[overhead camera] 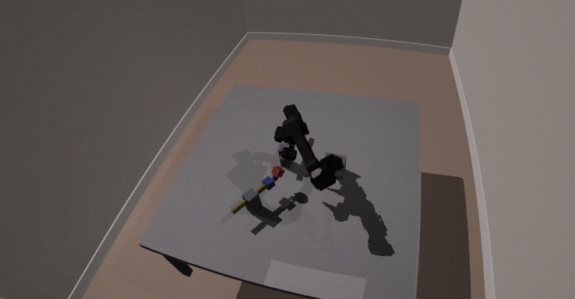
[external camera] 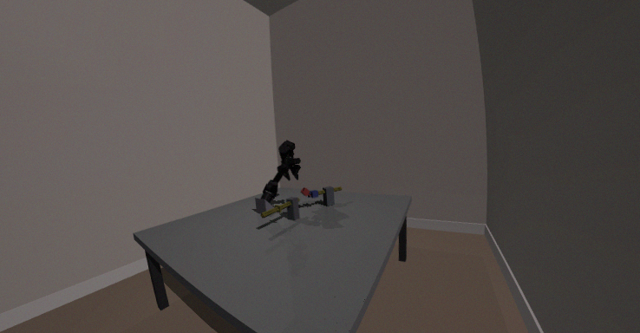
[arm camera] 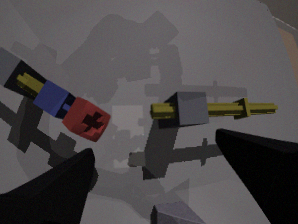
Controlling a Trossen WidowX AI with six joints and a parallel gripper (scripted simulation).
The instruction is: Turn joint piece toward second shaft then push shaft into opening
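My gripper (overhead camera: pixel 283 144) (external camera: pixel 292 178) (arm camera: pixel 156 145) is open and empty, above the parts. The red joint piece (overhead camera: pixel 277 171) (external camera: pixel 304 192) (arm camera: pixel 87 119) is hinged through a blue piece (overhead camera: pixel 268 182) (external camera: pixel 314 193) (arm camera: pixel 51 98) to the first yellow shaft (overhead camera: pixel 238 206) (arm camera: pixel 30 84) in its grey block (overhead camera: pixel 249 195) (external camera: pixel 329 196). In the wrist view its cross-shaped opening faces the camera and lower right, not straight along the second shaft (external camera: pixel 271 212) (arm camera: pixel 225 109). That shaft passes through the second block (external camera: pixel 292 208) (arm camera: pixel 192 108); its near end is apart from the red piece. The arm partly hides it in the top view.
The arm's base (overhead camera: pixel 340 163) stands beside the two shafts on the grey table (overhead camera: pixel 193 232) (external camera: pixel 313 277). The second shaft carries a yellow crosspiece (arm camera: pixel 243 108) beyond its block. A pale patch (overhead camera: pixel 315 279) lies at the table's edge. Dark shadows fall around the blocks.
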